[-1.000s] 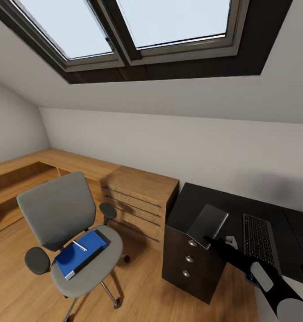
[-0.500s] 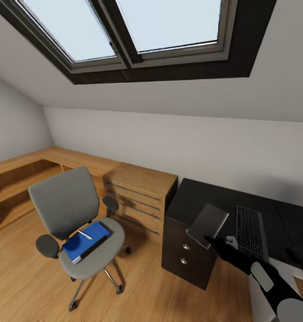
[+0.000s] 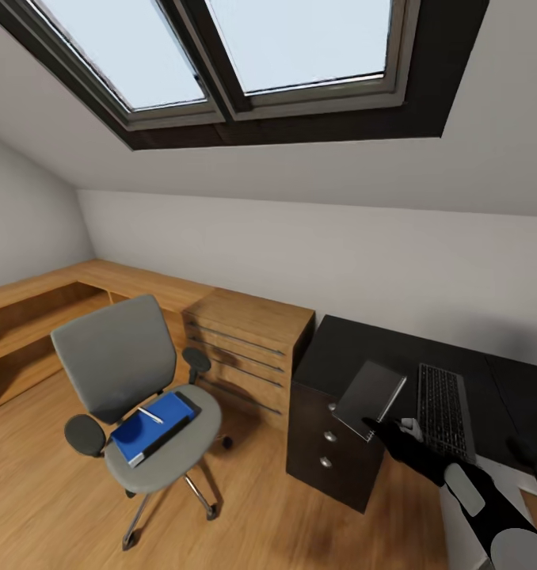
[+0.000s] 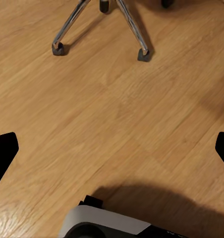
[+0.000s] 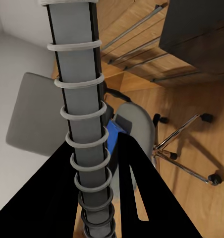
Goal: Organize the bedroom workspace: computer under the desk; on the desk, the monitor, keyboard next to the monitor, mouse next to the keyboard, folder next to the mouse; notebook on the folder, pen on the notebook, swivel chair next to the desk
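**Inspector:** Beside the drawer unit of the table (image 3: 356, 352), what do you hold?

**Operator:** My right pincer (image 3: 377, 426) is clenched on the spiral-bound notebook (image 3: 370, 393), gripped at its lower edge. The book hangs tilted over the table's corner above the drawers, not resting flat. In the right wrist view its wire binding (image 5: 82, 144) runs straight away from the pincer, so the long axis points along the fingers.

**Inspector:** And the left?

**Operator:** The left pincer (image 4: 112, 148) is released, fingers (image 4: 3, 151) spread wide over bare floor near the chair's chrome legs.

**Inspector:** Where must the notebook go?

**Operator:** Onto the folder (image 3: 152, 428), which lies on the seat of the swivel chair (image 3: 134, 396), well apart from the table, with the pen (image 3: 150, 415) on top of it. The keyboard (image 3: 443, 412) sits on the table just beside the notebook, its long axis running away from me.

**Inspector:** Recommendation?

**Operator:** I judge it best to park the notebook flat on the table, binding parallel to the keyboard, clear of the corner so it cannot tip off. Then fetch the folder.
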Available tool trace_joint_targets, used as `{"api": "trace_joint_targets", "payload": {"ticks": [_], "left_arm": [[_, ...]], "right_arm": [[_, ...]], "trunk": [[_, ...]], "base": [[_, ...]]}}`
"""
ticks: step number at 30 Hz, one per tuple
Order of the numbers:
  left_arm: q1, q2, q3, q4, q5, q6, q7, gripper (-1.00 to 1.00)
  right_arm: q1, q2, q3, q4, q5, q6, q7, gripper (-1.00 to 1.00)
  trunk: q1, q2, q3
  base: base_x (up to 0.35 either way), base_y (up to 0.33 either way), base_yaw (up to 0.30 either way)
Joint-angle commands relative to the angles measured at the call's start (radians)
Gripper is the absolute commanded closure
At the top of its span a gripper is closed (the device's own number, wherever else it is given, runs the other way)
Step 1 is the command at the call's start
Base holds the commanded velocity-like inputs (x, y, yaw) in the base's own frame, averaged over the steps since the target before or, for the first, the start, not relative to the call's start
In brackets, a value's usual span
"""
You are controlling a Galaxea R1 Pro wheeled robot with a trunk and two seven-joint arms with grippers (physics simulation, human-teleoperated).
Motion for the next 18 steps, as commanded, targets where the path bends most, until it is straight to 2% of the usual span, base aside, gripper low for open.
{"api": "trace_joint_targets", "payload": {"ticks": [1,18], "left_arm": [[-0.001,0.0,0.005,0.0,-0.005,-0.003,0.002,-1.0],[-0.001,0.002,0.005,0.001,-0.005,-0.005,0.002,-1.0]], "right_arm": [[-0.001,0.0,-0.002,0.0,-0.005,0.007,0.001,1.0],[-0.001,-0.001,-0.004,0.006,-0.005,0.007,0.001,1.0]], "trunk": [[0.001,-0.001,-0.002],[0.001,-0.001,-0.002]], "base": [[0.235,0.0,0.0],[0.315,0.0,0.0]]}}
